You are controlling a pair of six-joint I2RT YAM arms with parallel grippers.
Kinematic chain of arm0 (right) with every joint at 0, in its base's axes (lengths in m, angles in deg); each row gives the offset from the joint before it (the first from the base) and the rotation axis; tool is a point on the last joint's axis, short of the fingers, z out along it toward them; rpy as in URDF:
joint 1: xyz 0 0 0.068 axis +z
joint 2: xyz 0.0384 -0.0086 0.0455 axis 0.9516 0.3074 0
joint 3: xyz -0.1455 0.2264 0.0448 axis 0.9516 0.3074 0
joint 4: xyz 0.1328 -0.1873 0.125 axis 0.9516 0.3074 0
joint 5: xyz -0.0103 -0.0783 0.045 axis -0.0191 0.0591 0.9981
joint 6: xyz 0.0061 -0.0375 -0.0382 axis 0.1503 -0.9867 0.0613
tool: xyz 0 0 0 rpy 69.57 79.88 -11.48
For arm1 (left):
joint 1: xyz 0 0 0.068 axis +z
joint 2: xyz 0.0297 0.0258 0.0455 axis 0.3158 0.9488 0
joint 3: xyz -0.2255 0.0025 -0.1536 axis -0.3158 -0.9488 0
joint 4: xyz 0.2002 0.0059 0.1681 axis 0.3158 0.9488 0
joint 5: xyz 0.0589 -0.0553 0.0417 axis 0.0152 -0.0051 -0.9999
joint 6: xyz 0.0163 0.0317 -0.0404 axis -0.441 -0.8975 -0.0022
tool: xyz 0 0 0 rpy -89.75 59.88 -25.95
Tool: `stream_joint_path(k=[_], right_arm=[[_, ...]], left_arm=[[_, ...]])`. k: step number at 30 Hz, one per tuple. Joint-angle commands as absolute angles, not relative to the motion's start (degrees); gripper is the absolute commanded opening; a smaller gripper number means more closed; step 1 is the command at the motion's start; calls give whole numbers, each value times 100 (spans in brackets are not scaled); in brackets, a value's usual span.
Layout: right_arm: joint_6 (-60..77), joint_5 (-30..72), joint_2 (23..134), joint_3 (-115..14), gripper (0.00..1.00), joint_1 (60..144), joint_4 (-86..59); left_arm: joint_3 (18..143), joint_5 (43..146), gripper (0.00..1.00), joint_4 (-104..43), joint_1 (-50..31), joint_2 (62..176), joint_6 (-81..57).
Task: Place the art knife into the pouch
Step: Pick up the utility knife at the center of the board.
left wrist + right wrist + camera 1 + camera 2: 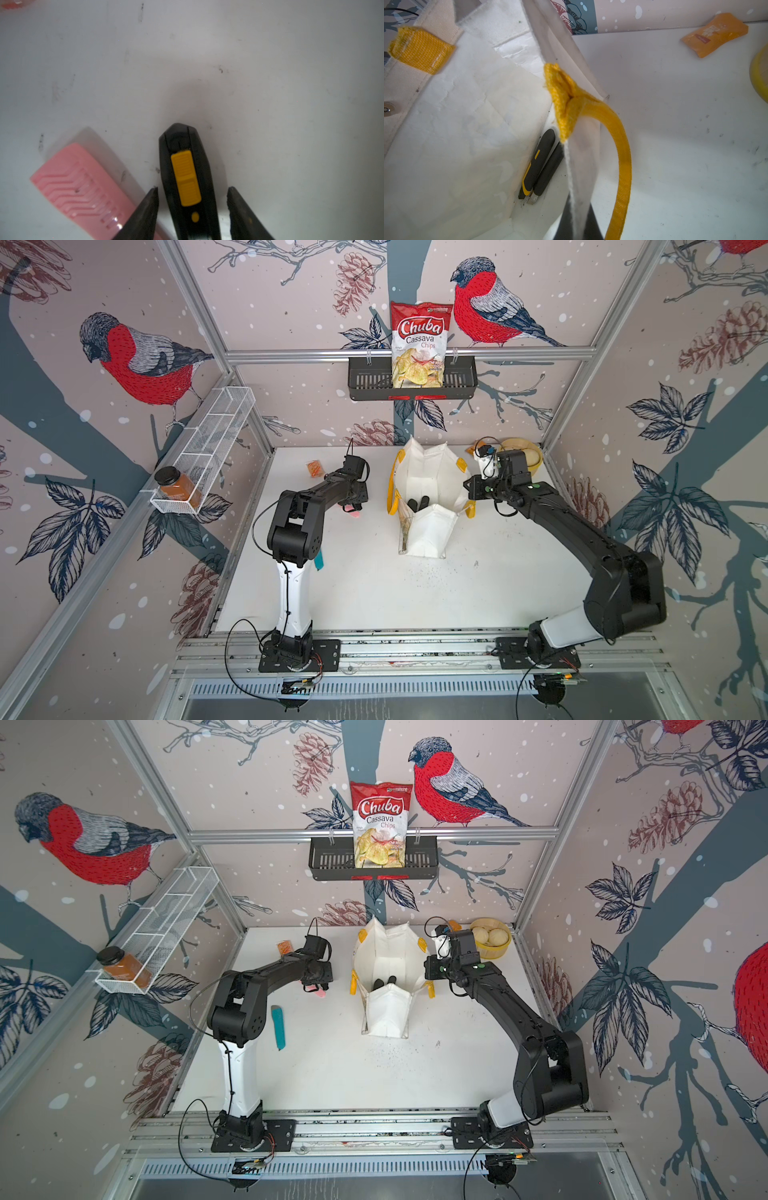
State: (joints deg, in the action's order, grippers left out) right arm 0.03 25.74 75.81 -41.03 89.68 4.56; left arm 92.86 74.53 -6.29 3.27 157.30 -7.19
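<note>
A black art knife [185, 176] with a yellow slider lies flat on the white table between the fingers of my left gripper [192, 188]. The jaws stand open, with a small gap on each side of the handle. From above the gripper [353, 504] hides this knife. The white pouch [430, 526] with yellow handles stands open at mid-table. My right gripper [578, 207] is shut on its rim [581, 166], holding that side up. Two more black knives [538, 164] lie inside the pouch, seen in both top views [384, 982].
A pink knife [79, 182] lies close beside the left fingers. A teal knife [277, 1027] lies near the left arm's elbow. Orange packets [284, 947] [714, 34] and a yellow bowl [492, 940] sit at the back. A chips bag [419, 344] stands in a wall basket.
</note>
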Motion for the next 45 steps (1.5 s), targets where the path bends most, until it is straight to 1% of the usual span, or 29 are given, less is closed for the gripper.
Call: stream_joint_path(k=[1, 9, 16, 23, 28, 32, 45], right_arm=[[13, 2613, 7536, -4101, 0, 8967, 301], [28, 2584, 7526, -4091, 0, 8967, 301], [31, 2592, 7526, -4091, 0, 8967, 301], [31, 2575, 7521, -4100, 0, 8974, 318], [25, 2568, 7523, -4102, 0, 8976, 327], [20, 2571, 7539, -4113, 0, 8970, 336], [13, 2584, 7565, -4135, 0, 8978, 336]], left_arm=[[9307, 7379, 50, -485, 343, 15782, -797], [9383, 7419, 37, -370, 341, 15870, -862], [9451, 7449, 31, -284, 329, 15882, -944], [9269, 7586, 29, -234, 286, 15572, -980], [8858, 7762, 29, -275, 272, 15046, -921], [8770, 8008, 28, -154, 243, 14652, -917], [8986, 8430, 30, 284, 162, 13621, -915]])
